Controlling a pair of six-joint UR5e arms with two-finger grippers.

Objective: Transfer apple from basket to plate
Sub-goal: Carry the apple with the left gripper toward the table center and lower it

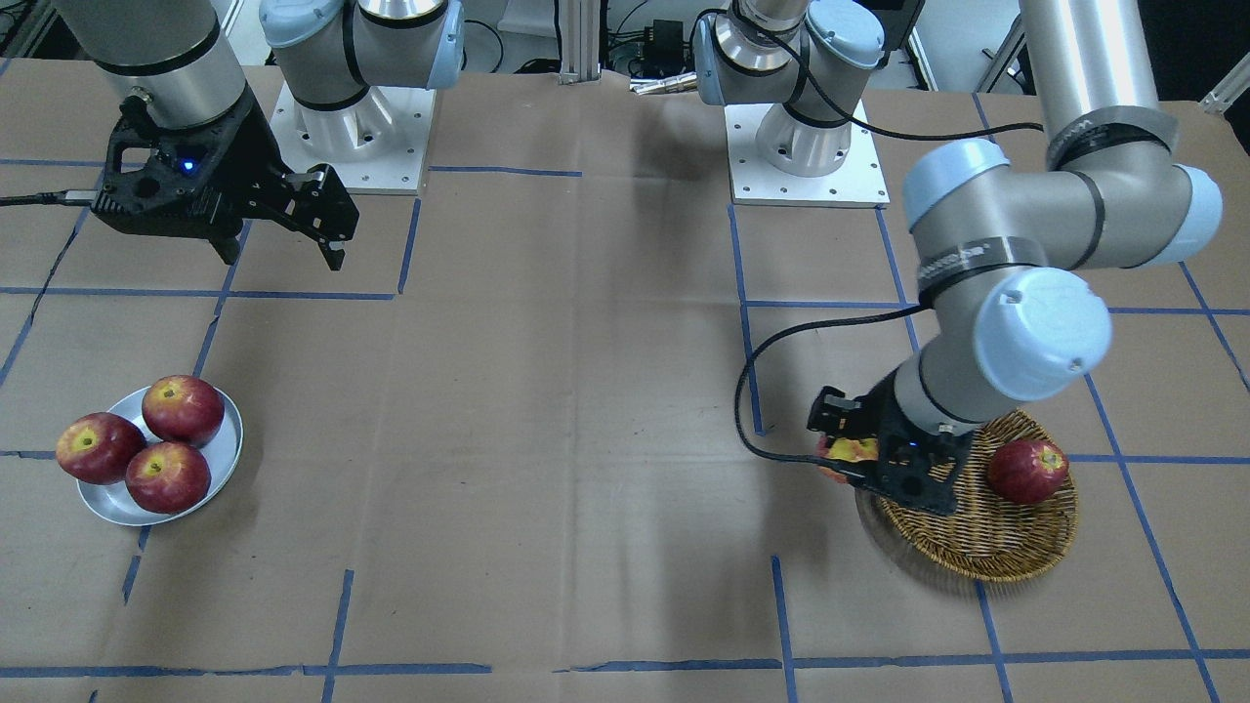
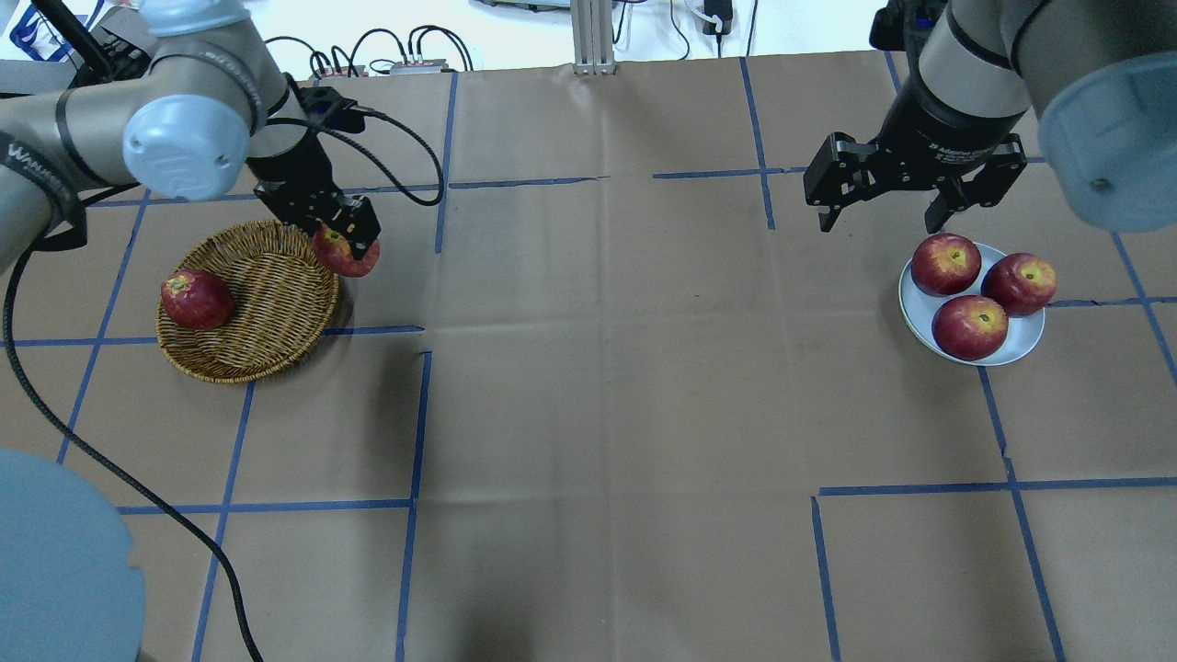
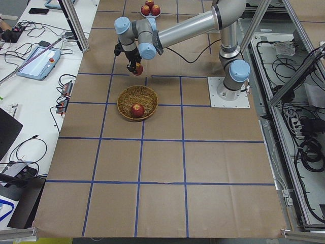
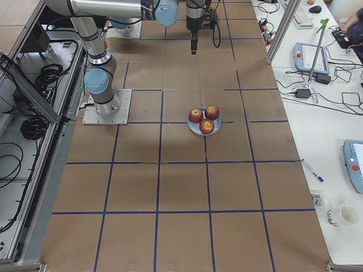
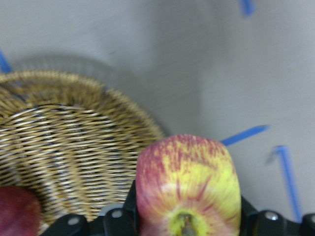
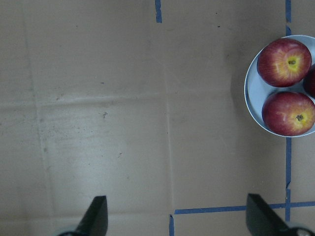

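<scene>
My left gripper (image 2: 354, 241) is shut on the apple (image 2: 346, 254), red with a large streaked yellow patch, and holds it above the right rim of the wicker basket (image 2: 257, 313). In the left wrist view the apple (image 5: 187, 179) fills the jaws with the basket (image 5: 64, 142) below and to the left. In the front view the apple (image 1: 850, 451) is mostly hidden behind the gripper. The metal plate (image 2: 1022, 342) lies far right with three deep red apples (image 2: 969, 326) on it. My right gripper (image 2: 880, 216) is open and empty, hovering just behind the plate (image 6: 252, 93).
A dark red apple (image 2: 196, 299) lies in the basket's left part. The left arm's black cable (image 2: 55, 405) trails over the table's left side. Blue tape lines (image 2: 423, 414) mark a grid on the brown paper cover.
</scene>
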